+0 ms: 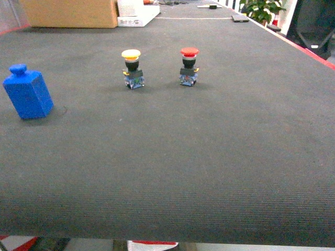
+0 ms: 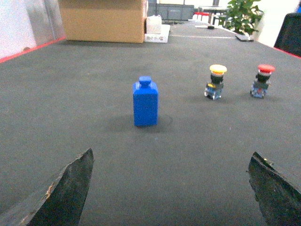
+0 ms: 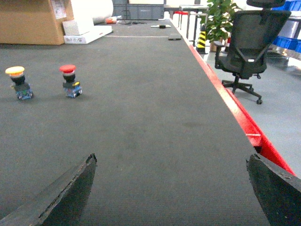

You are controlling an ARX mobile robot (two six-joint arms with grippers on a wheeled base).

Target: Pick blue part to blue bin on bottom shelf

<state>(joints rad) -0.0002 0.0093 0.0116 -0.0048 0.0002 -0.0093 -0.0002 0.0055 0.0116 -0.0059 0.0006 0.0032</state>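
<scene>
So the blue part (image 1: 28, 93) stood upright on the dark table mat (image 1: 209, 157), way out at 9 o'clock in the head view, apart from the yellow button (image 1: 132, 68) and red button (image 1: 189, 65). Left gripper (image 2: 169, 188) was spread wide, nothing held, part dead ahead at 12. Right gripper (image 3: 171, 188) was also wide apart.

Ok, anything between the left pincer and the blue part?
Nothing. In the left wrist view, only bare dark mat lies between the open left pincer and the upright blue part. Both buttons stand off to the right.
</scene>
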